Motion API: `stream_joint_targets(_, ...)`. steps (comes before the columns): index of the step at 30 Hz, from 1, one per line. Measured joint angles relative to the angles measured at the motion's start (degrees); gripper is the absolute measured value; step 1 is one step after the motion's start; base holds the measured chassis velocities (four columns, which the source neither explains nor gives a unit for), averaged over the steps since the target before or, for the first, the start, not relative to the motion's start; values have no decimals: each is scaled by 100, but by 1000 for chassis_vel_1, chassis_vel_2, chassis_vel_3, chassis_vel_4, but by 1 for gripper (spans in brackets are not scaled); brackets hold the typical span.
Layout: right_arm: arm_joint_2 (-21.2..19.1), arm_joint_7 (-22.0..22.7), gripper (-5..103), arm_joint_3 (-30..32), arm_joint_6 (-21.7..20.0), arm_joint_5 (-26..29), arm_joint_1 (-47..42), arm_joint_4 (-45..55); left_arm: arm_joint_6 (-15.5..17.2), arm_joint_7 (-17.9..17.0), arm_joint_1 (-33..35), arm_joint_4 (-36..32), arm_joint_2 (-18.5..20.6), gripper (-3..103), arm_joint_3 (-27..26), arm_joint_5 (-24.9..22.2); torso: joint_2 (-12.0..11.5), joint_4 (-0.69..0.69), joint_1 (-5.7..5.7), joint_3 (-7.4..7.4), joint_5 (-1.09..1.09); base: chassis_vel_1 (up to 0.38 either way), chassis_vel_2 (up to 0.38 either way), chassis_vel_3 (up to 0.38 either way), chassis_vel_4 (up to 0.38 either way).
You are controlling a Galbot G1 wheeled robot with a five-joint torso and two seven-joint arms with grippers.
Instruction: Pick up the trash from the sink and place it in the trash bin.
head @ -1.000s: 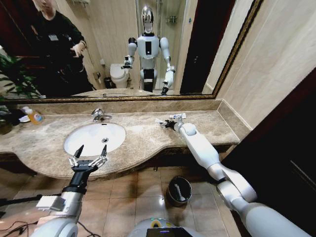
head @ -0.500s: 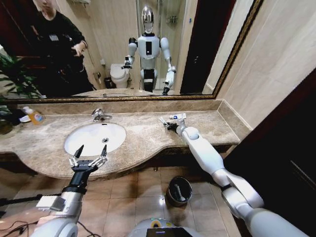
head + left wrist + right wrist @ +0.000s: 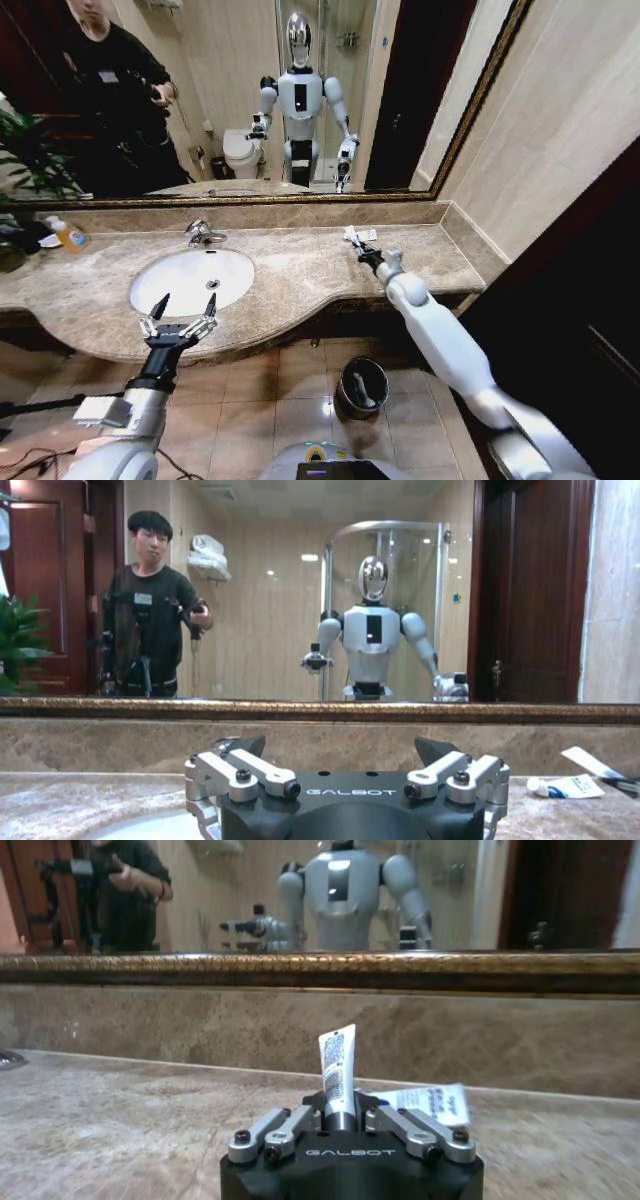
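The brand name "GALBOT" stands in pale letters on the black housing of the left pincer [image 3: 340,759] and again on the black housing of the right pincer [image 3: 340,1119]; the small white tube's [image 3: 337,1069] print is unreadable.

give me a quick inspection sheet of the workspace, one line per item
surface: beige marble counter, bare stone around the basin
job's things: white sink with chrome tap; small white tube upright in right gripper; another white tube lying on the counter; trash bin on the floor below, something pale inside
clutter: orange-liquid bottle at the counter's far left
grippers: left gripper open, at the counter's front edge by the sink; right gripper shut on the tube
cables: thin black ones on the floor, by the left arm
surroundings: wall mirror, plant, tiled floor
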Motion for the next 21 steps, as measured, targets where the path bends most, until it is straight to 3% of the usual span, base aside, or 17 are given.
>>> stream_joint_targets(11, -214, 139, 17, 598, 674, 30, -1686, 1360, 0, 1, 0, 0, 0, 100, 1, 0, 0, 0, -1, -1, 1, 0, 0, 0, 0)
stream_joint_targets(13, -138, 255, 17, 798, 863, -96, -2071, 1657, 0, 0, 0, 0, 0, 100, 1, 0, 0, 0, 0, 0, -1, 0, 0, 0, 0)
stream_joint_targets(18, 58, 282, 17, 1165, 882, -251, -2767, 2087, 0, 0, 0, 0, 0, 100, 0, 0, 0, 0, 0, -1, 0, 0, 0, 0, 0)
stream_joint_targets(21, 318, 56, 17, 1452, 977, -698, -3496, 2346, 0, 0, 0, 0, 0, 100, 0, 0, 0, -1, 0, -1, -1, 0, 0, 0, 0)
